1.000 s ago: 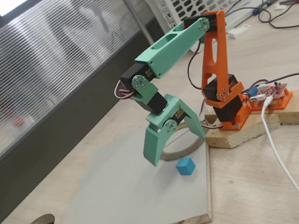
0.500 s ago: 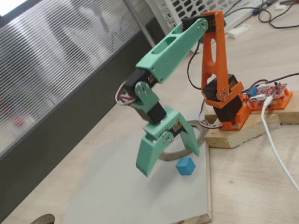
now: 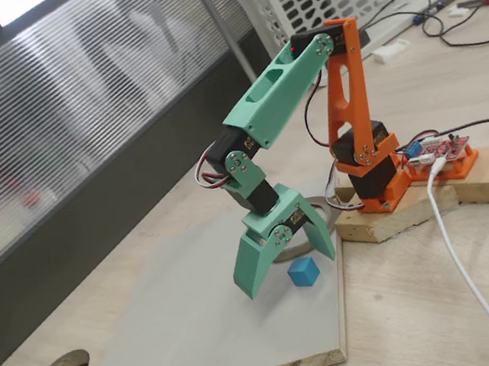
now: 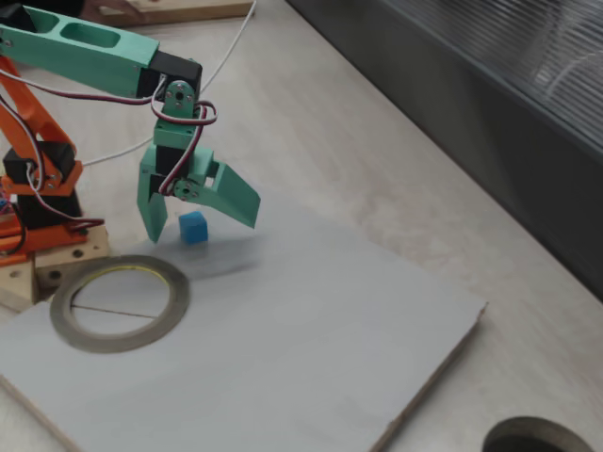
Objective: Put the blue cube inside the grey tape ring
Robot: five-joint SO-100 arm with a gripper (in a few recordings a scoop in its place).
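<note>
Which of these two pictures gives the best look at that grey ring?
The fixed view from above the board: there the ring lies whole and unobstructed on the grey board, near the cube. In the other fixed view the gripper stands in front of it, so only part of it shows.

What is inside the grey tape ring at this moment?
Inside the grey tape ring only the bare grey board shows, crossed by a thin dark line. The blue cube sits outside it, between the open gripper's fingers.

no readable text, label or number anywhere
</note>
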